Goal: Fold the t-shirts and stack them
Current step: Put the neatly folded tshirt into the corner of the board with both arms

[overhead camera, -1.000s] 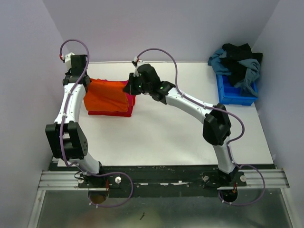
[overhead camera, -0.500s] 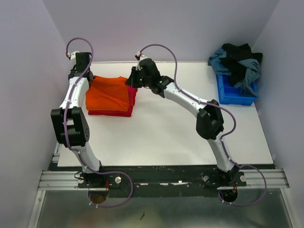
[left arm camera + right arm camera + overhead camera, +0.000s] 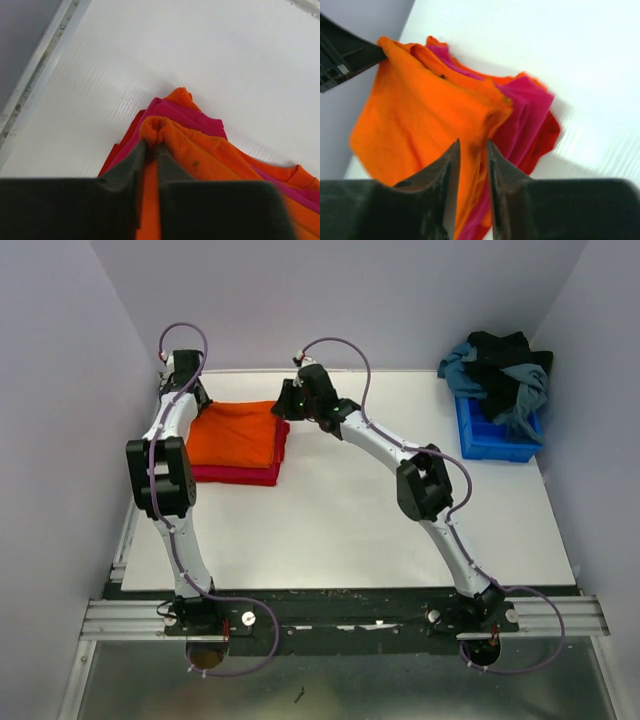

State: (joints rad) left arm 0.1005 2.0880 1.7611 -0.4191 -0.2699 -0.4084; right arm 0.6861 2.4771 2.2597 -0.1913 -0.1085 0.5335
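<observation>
The orange t-shirt (image 3: 235, 435) lies folded on top of the magenta-red t-shirt (image 3: 240, 474) at the table's back left. My left gripper (image 3: 192, 403) is at the stack's back-left corner. In the left wrist view it (image 3: 151, 145) is shut on a bunched corner of the orange t-shirt (image 3: 210, 155), with the magenta t-shirt (image 3: 185, 114) under it. My right gripper (image 3: 284, 407) is at the stack's back-right corner. In the right wrist view it (image 3: 472, 144) stands slightly open over the orange t-shirt (image 3: 420, 110), whose edge slumps onto the magenta t-shirt (image 3: 525, 110).
A blue bin (image 3: 495, 435) heaped with dark and blue-grey clothes (image 3: 500, 370) stands at the back right. The left wall and the table's metal edge rail (image 3: 30, 95) run close beside the stack. The left gripper's black body (image 3: 340, 50) shows at the orange corner.
Both arms have carried the orange t-shirt toward the back and laid it squarely over the magenta one. The right jaws, shut before, have parted; the left stays shut on its corner.
</observation>
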